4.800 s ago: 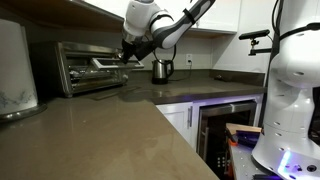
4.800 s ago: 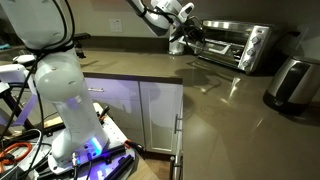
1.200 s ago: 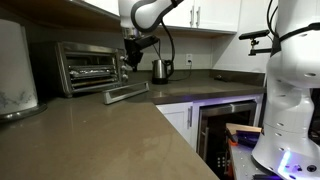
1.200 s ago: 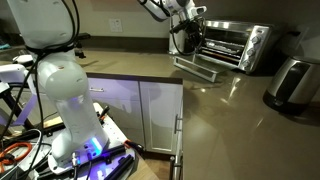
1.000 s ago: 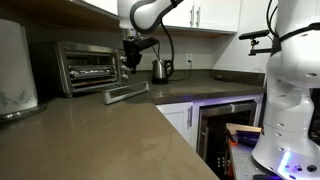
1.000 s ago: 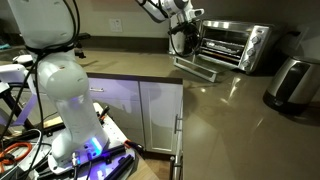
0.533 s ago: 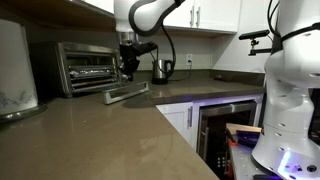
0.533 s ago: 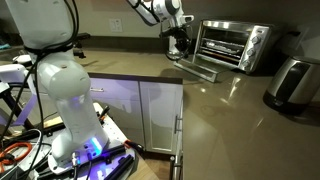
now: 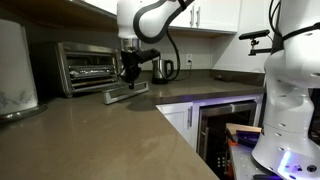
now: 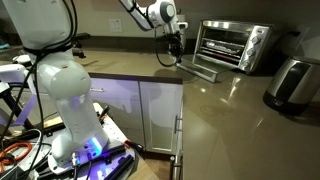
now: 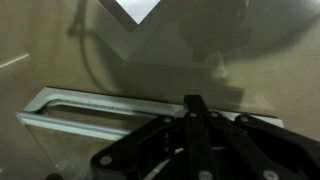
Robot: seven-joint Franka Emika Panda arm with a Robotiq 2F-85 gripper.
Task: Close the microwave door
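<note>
A long grey-brown worktop (image 9: 120,130) turns a kitchen corner under white cabinets (image 9: 215,12), and the silver toaster oven (image 9: 85,66) stands at its back against the wall. In both exterior views its door (image 9: 126,92) lies dropped open, flat over the worktop. The gripper (image 9: 130,74) hangs just above one end of the door, and the wrist view shows its fingers (image 11: 193,110) drawn together, holding nothing.

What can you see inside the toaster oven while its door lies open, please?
A wire rack spans the dark cavity of the toaster oven, above the lowered door. Nothing visibly sits on the rack, though the shadowed rear cannot be made out.
</note>
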